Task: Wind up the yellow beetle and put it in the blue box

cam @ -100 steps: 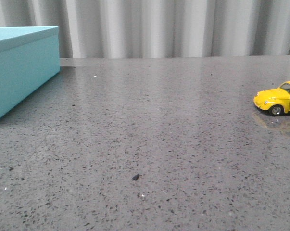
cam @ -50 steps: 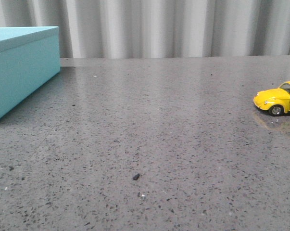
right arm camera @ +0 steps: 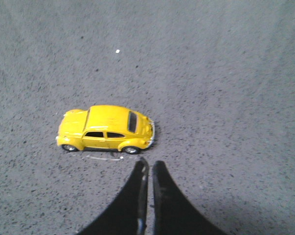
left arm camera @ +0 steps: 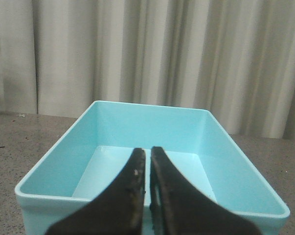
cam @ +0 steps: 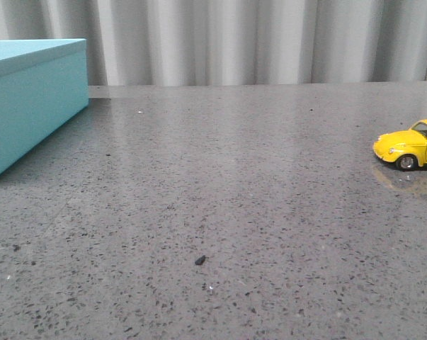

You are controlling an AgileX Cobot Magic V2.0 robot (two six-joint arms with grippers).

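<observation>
Judging by position, nothing is done: small glossy yellow toy beetle [right arm camera: 106,129] stands unwound on the grey speckled table [cam: 220,205], well apart from the empty light turquoise-blue box [left arm camera: 152,147]; both the right gripper [right arm camera: 148,166] and the left gripper [left arm camera: 147,156] are pressed together, empty.

Both grippers, left [left arm camera: 147,169] and right [right arm camera: 148,178], have two smooth black tapering fingers, matte, with slightly scuffed inner edges.

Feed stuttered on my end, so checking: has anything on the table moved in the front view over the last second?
Nothing visibly changed. The yellow beetle sits on its wheels at the table's right edge, nose pointing left, and the blue box is at the far left, both where they were. No arm enters the front view. In the wrist views both grippers, left gripper and right gripper, are shut and empty.
</observation>
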